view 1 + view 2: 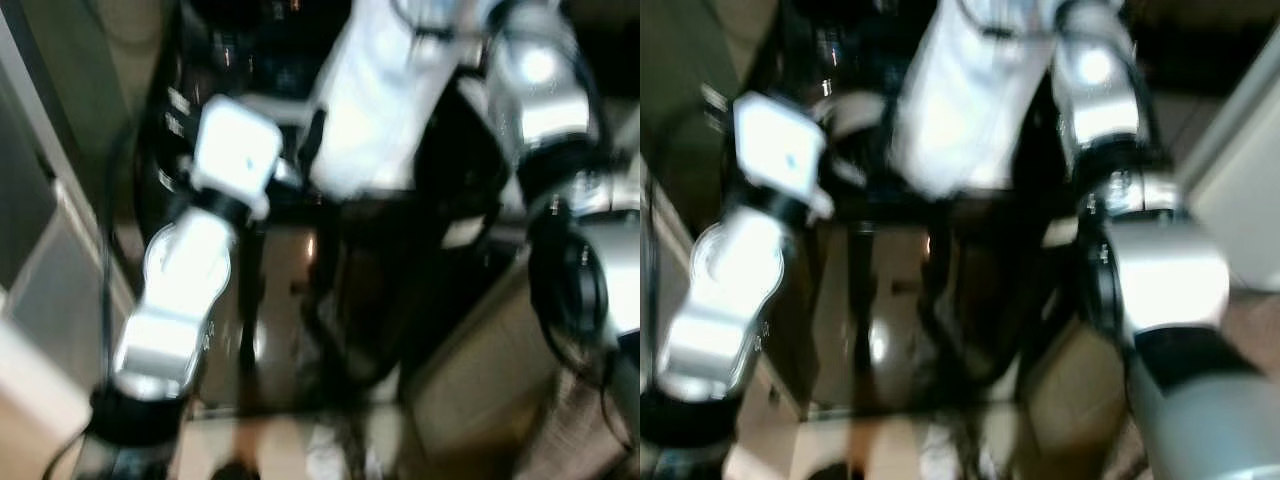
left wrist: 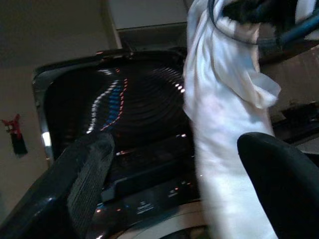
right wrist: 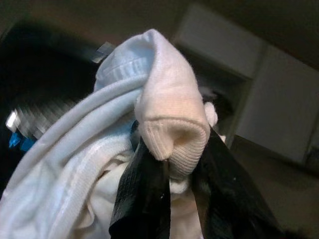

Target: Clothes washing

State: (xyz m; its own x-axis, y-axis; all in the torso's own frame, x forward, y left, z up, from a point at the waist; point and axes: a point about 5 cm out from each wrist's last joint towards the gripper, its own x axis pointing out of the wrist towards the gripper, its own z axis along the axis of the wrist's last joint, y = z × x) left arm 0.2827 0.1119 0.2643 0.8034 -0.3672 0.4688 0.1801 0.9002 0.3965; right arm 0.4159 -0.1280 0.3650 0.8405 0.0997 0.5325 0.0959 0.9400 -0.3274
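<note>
Right fingers (image 3: 169, 199) pinch white garment (image 3: 84, 164) above open dark washer (image 2: 124, 114); left fingers (image 2: 89, 169) spread.

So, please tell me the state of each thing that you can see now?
White garment: lifted, hanging, pinched by the right gripper.
Right gripper: shut on the garment.
Left gripper: open, beside the hanging cloth.
Washing machine lid: raised open.

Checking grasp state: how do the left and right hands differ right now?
The right hand is shut on the white garment, cloth bunched between its black fingers; the left hand is open and holds nothing. The garment hangs from the right hand, beside the left hand's fingers. Both have black fingers.
</note>
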